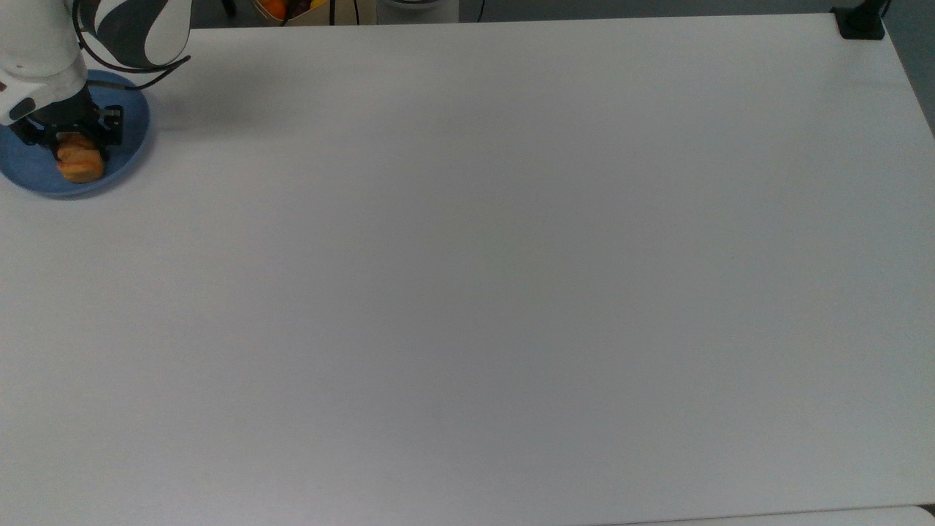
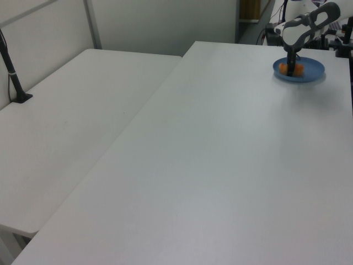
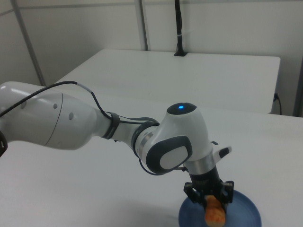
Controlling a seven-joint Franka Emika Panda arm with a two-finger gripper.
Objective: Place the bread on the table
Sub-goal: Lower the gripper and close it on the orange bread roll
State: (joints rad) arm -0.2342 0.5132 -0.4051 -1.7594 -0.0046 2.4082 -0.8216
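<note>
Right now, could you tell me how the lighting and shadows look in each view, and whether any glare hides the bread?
Top view: even, soft light on the table, a faint arm shadow beside the plate, no glare on the bread. Left view: the plate casts a blurry shadow toward the left view's front. Right view: the gripper darkens the bread slightly; no glare there.
</note>
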